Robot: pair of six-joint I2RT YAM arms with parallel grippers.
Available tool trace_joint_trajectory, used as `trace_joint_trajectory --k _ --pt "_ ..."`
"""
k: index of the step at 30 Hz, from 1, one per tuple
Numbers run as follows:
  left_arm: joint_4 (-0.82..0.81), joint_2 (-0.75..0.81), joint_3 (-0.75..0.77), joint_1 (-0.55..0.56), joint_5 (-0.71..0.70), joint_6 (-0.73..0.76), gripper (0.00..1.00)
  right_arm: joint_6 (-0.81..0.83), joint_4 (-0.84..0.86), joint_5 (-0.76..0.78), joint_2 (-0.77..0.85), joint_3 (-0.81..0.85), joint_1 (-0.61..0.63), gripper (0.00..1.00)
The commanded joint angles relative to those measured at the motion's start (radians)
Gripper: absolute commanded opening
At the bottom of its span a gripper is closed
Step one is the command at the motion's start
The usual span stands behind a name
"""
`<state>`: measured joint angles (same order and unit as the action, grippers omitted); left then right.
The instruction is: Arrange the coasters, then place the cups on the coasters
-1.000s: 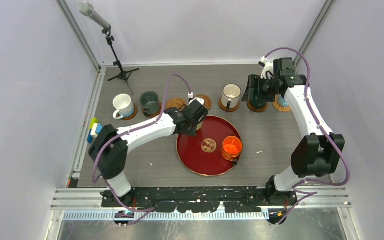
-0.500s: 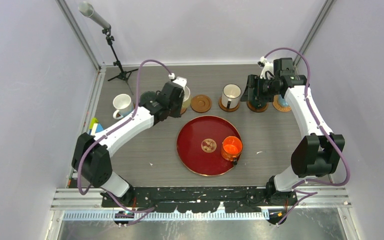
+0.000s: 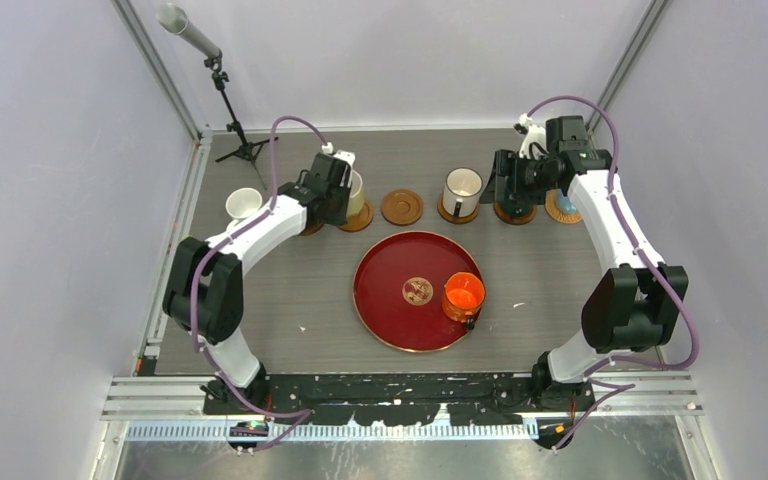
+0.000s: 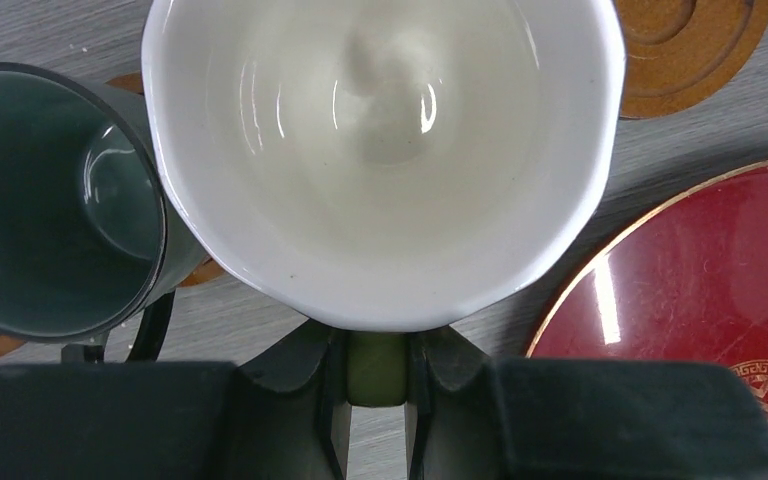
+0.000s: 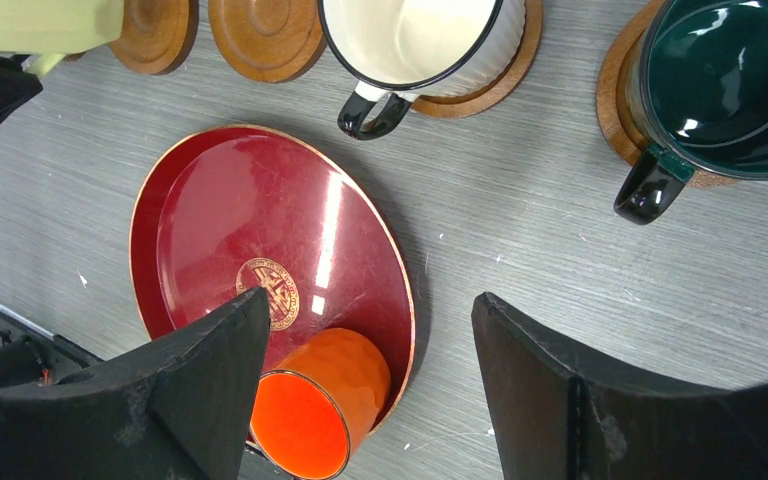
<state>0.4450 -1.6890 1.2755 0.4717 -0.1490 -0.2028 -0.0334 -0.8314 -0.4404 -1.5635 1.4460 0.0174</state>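
Pinching the handle of the pale yellow cup [image 4: 385, 150], the left gripper [image 4: 377, 350] is pressed together on that handle alone. The cup is at the back row over a coaster [image 3: 358, 218]; whether its base touches the disc cannot be told. On the left, its rim stands hard against the dark grey-green cup [image 4: 50, 200], with no gap visible from the wrist. On the right, a bare coaster [image 3: 401, 207] lies apart, with table showing between. The red tray [image 3: 418, 290] lies just in front, its gold rim clear of the cup. The right gripper [image 5: 368, 300] is spread wide and holds nothing. It hovers at the back row near the dark teal cup [image 5: 730, 80], which sits on a third coaster [image 5: 612, 110]. Open table lies between that cup and the tray. The orange cup [image 3: 463, 296] stands on the tray against its right rim.
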Motion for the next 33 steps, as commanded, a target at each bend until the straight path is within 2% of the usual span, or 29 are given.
trace_joint_trajectory --k 1,9,14,33 --pt "-0.155 0.000 0.077 -0.010 0.023 0.023 0.00 -0.010 0.025 -0.016 -0.001 0.037 -0.004 0.78" --pt "-0.163 -0.050 0.096 -0.015 0.019 0.014 0.00 -0.007 0.026 -0.008 -0.007 0.040 -0.004 0.79" --pt "-0.110 -0.089 0.131 -0.035 0.020 -0.017 0.00 -0.005 0.025 -0.004 -0.008 0.040 -0.004 0.79" --pt "-0.083 -0.101 0.124 -0.044 0.056 -0.021 0.00 -0.006 0.025 0.005 -0.012 0.042 -0.004 0.78"
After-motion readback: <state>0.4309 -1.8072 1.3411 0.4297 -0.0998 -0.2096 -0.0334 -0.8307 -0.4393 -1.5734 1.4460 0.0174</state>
